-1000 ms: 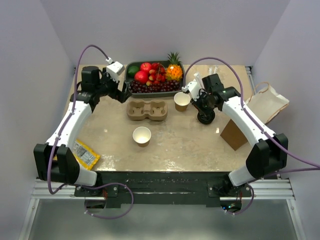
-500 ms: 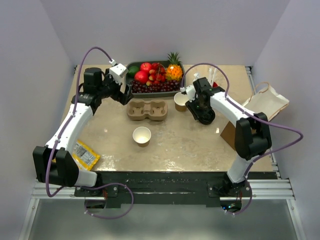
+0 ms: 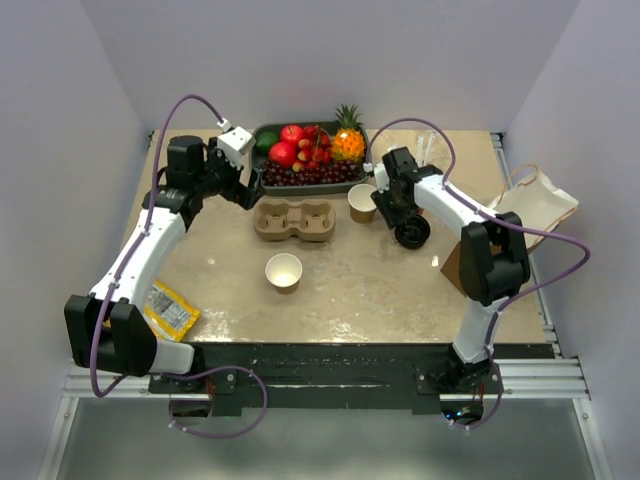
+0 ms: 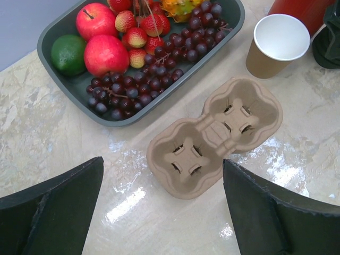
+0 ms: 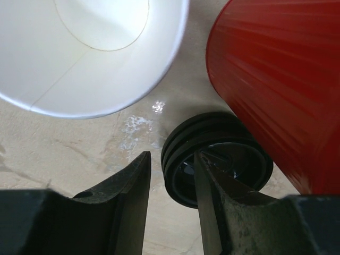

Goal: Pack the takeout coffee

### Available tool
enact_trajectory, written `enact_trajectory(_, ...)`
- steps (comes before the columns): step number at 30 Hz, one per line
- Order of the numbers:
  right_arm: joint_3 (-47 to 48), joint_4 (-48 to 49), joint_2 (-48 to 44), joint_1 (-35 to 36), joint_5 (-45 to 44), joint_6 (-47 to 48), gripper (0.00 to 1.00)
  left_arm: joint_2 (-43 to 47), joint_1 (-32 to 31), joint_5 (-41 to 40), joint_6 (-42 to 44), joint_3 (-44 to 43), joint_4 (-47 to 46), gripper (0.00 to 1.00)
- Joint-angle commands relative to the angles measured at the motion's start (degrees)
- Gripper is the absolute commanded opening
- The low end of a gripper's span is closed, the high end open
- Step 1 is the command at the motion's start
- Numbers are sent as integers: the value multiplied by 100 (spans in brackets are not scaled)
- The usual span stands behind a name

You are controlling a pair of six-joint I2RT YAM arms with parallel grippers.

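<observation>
kraft paper cup [image 4: 277,42]: upright and uncovered on the desk [image 3: 360,290], cream-white inside, just right of the cup carrier [image 4: 215,135] and in front of the right end of the fruit tray [image 4: 235,15]. its black plastic lid [image 5: 239,159] lay on the desk to the cup's right, apart from it, with a strip of bare desk between the two. the lid sat close against the foot of the red cup [image 5: 276,79]; whether they touched could not be told. the lid's side showed stacked ridges, and one lid or several could not be told.

right gripper [image 5: 171,156]: jaws partly open, one finger outside the lid's near rim with a gap showing, the other over the lid's hollow; nothing was clamped. left gripper [image 4: 162,162]: jaws spread wide and empty, hanging above the cup carrier, both of whose holes were vacant.

a second kraft paper cup [image 3: 284,271], also open-topped, stood alone in front of the carrier, nearer the arm bases. the tray held red apples, a green fruit, dark grapes, small red fruits and a pineapple.

outward: a yellow packet [image 3: 172,308] lay at the near left of the desk, its print too small to read. a brown paper bag [image 3: 535,205] with a white inside stood open at the desk's right edge, beside the right arm. cup walls and carrier appeared plain.
</observation>
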State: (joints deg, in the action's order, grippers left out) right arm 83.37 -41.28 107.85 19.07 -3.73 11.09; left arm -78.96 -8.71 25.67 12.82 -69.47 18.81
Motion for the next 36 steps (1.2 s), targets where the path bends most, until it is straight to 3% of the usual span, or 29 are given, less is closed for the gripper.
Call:
enact_trajectory(1,92,6,-10,-70,-181,-125,40,118,-25,-36,-34,13,-158,98)
enact_trajectory(20,-216,-3,-72,-132,83,-230,30,144,-25,-88,-104,57,-193,98)
enact_trajectory(36,-181,-47,-229,-176,179,-178,10,153,-43,-88,-95,57,-193,98)
